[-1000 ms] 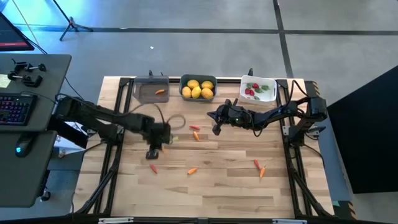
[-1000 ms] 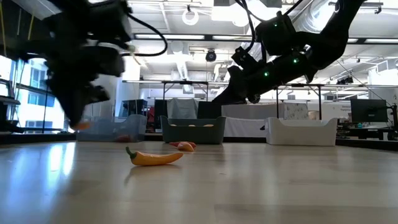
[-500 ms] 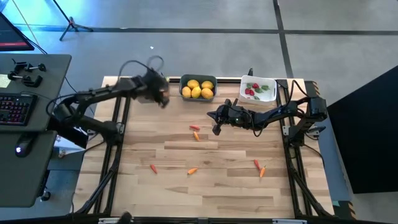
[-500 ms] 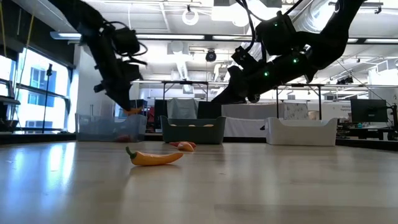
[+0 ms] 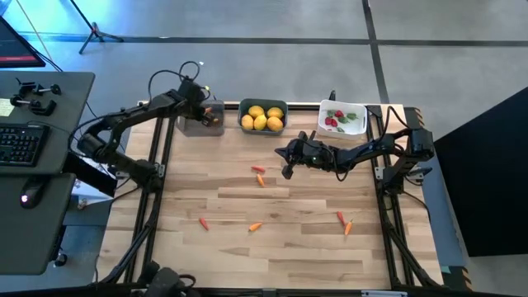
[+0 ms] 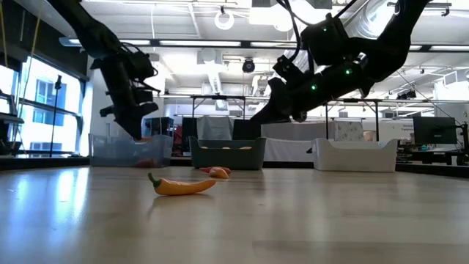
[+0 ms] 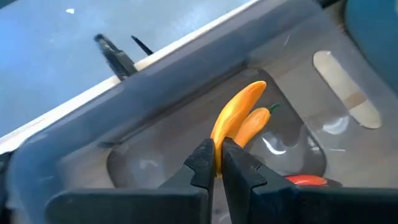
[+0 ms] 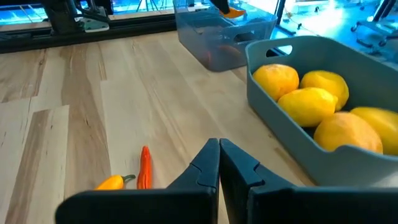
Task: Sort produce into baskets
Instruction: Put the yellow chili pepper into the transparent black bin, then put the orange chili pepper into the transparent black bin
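Observation:
My left gripper hangs over the clear-grey bin at the far left, shut on a yellow-orange pepper-like piece. Another orange piece with a green stem and a red-orange piece lie on the bin's floor. The teal bin holds lemons. The white bin holds red and green bits. My right gripper is shut and empty above the table's middle. Loose pieces lie flat on the table: a red and an orange one near it. My left gripper pinches one end of the yellow-orange piece between its two fingertips, coming from above and slanting down into the clear-grey bin. The piece sticks out beyond the fingers along their line. Whether its free end touches the bin's floor, I cannot tell.
More loose pieces lie on the table nearer the front: a red one, an orange one, and a red and orange pair at the right. A yellow-orange pepper shows in the low view. A desk with a keyboard stands left of the table.
My left gripper has carried the yellow-orange piece up from the table's left middle toward the far edge, then over the clear-grey bin, staying shut on it. The right arm has kept still.

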`<state>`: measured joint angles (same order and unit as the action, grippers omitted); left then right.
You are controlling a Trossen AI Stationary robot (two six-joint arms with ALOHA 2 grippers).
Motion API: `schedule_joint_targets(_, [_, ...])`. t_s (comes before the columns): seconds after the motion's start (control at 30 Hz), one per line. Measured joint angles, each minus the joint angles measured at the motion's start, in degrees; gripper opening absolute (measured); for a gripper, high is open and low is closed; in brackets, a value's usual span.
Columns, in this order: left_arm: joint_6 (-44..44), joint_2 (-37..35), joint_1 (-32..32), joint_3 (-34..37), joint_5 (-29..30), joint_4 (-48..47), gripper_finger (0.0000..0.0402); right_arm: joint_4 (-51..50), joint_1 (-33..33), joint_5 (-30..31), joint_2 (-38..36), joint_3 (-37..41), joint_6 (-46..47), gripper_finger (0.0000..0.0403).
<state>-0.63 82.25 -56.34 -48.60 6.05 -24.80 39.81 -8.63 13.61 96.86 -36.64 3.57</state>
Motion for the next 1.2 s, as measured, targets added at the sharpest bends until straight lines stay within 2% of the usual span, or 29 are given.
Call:
schedule_joint_targets(0.23, [1.34,3.43,-0.06,0.01,-2.49,2.6,0.0062,-2.1,-0.1,1.2,0.0,-0.04,2.2,0.0])
schedule_joint_targets(0.4, [2.61,3.44,-0.04,0.02,-2.6,2.62,0.0103,-3.77,-0.1,1.37,0.0,-0.04,2.78,0.0])
schedule_joint_targets(0.5, [4.21,2.42,0.65,0.88,-3.05,5.44,0.0111,-4.08,-0.1,0.72,0.0,-0.04,3.69,0.0004])
schedule_joint_targets(0.6, [3.87,-0.53,2.21,4.21,-3.35,12.27,0.0098,-4.55,-0.12,-1.75,0.0,-0.19,4.23,0.0025])
schedule_joint_targets(0.9, [-0.85,-13.78,8.6,14.59,-7.39,28.64,0.001,-14.96,-0.18,-9.01,3.15,-9.1,3.9,0.014])
schedule_joint_targets(1.07, [-3.01,-21.47,13.36,20.03,-9.77,37.31,0.0004,-15.61,-0.89,-16.12,8.8,-13.84,3.35,0.0151])
schedule_joint_targets(1.2, [-4.27,-26.2,17.16,25.12,-11.11,45.29,0.0001,-19.43,-1.04,-17.38,13.34,-18.25,1.27,0.014])
